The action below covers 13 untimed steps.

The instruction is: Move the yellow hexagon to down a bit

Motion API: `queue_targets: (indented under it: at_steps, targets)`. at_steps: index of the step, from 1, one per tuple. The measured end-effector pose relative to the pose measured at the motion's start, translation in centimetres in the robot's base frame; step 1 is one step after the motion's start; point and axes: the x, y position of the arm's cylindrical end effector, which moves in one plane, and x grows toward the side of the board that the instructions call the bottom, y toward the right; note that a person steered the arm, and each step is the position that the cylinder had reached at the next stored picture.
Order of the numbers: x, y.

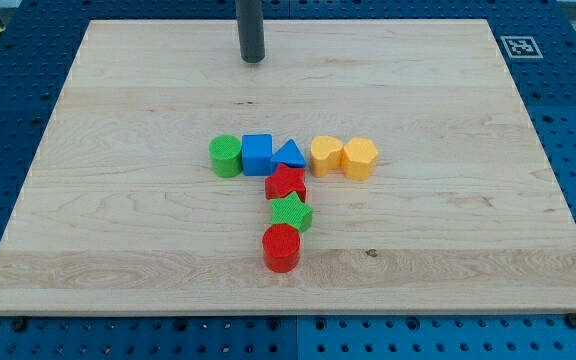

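At the far edge, my tip (253,59) hovers well apart from the blocks, a bare rod grasping nothing; the yellow hexagon (360,158) ends the row's right, touching the yellow heart (326,154)

All you can see of your arm is a plain dark grey rod, smooth and round, and my tip (253,60) has a flat-cut end.
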Motion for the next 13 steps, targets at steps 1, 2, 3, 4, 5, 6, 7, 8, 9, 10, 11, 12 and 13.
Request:
queue_targets:
  at_steps: [1,2,3,4,5,6,7,8,9,10,11,12,13]
  targets:
    - [0.0,0.0]
    - [0.7,0.0]
    - [2.8,0.0]
    - [4.1,0.0]
    - [5.3,0.0]
    - [7.2,0.2]
    - [8.1,2.1]
    - [8.5,4.4]
    - [8.5,6.8]
    - [9.3,7.6]
    - [10.8,7.6]
    - [12.9,7.6]
    - [14.1,7.6]
